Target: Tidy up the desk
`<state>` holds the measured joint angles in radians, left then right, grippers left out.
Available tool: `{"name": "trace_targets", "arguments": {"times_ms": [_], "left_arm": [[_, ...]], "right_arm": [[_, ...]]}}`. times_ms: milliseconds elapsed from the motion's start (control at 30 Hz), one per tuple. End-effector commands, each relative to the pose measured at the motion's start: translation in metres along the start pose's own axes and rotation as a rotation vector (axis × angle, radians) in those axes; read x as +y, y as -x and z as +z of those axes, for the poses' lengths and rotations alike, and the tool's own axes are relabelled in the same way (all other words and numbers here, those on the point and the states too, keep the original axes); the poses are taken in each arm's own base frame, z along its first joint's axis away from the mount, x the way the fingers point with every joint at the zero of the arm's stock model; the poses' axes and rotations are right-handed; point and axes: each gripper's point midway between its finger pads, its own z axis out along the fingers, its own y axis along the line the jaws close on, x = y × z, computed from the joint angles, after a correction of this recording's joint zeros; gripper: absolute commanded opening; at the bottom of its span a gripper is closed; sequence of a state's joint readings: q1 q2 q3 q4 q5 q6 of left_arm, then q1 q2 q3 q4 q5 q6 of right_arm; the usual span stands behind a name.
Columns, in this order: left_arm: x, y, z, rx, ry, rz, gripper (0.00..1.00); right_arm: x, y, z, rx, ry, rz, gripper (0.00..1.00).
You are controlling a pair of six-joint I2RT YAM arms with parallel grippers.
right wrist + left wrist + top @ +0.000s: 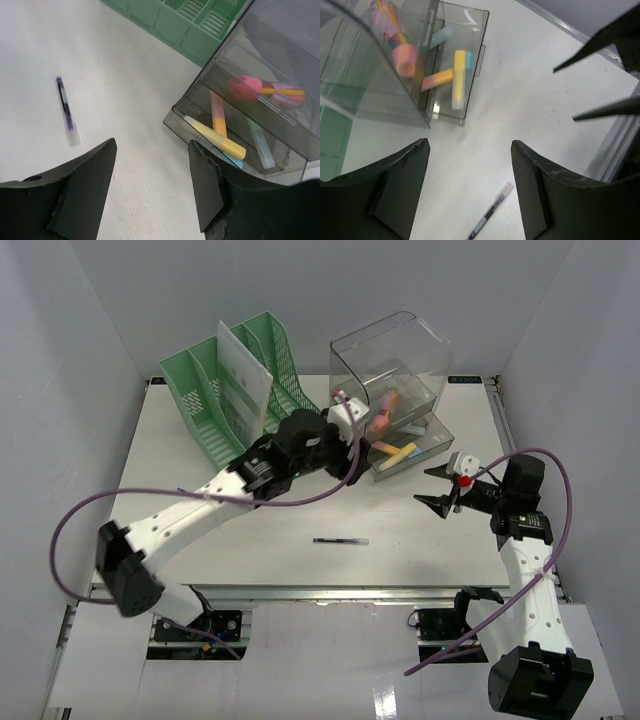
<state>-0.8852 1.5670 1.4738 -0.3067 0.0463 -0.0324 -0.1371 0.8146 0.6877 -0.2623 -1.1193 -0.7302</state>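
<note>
- left gripper (pixel 469 146): jaws spread, nothing between them; hovers just beside clear drawer box (pixel 370 85).
- right gripper (pixel 151 145): jaws spread, empty, above the desk (pixel 400 530).
- desk lies under both arms; pen (pixel 340 540) loose near front centre; highlighters (pixel 217 135) in open bottom drawer; green file rack (pixel 215 405) back left.

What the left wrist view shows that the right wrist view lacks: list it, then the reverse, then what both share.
Left wrist only: the right gripper, jaws apart, and the metal rail edging the desk. Right wrist only: the slots of the green rack. Both: the pen on the desk, and the clear drawer box with highlighters in its open drawer.
</note>
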Motion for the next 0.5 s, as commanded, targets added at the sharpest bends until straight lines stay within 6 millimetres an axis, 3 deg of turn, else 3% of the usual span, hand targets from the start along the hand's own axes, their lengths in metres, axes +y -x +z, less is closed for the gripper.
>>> {"name": "trace_targets", "arguments": {"times_ms": [0, 67, 200, 267, 467], "left_arm": [[0.008, -0.026, -0.078, -0.028, 0.041, 0.001, 0.84], [0.032, -0.045, -0.107, -0.034, 0.154, 0.004, 0.90], [0.055, -0.087, -0.145, -0.033, 0.277, 0.009, 0.97], [0.058, -0.087, -0.160, -0.080, 0.302, 0.005, 0.98], [0.067, -0.121, -0.167, -0.071, 0.352, 0.022, 0.98]], "right_arm": [[0.023, -0.010, 0.001, -0.021, 0.131, -0.222, 0.65], [0.032, -0.017, -0.001, 0.006, 0.188, -0.380, 0.61], [0.018, -0.026, -0.001, 0.170, 0.278, -0.541, 0.52], [0.004, -0.037, 0.002, 0.280, 0.310, -0.607, 0.48], [-0.020, -0.088, 0.026, 0.569, 0.428, -0.732, 0.34]]}}
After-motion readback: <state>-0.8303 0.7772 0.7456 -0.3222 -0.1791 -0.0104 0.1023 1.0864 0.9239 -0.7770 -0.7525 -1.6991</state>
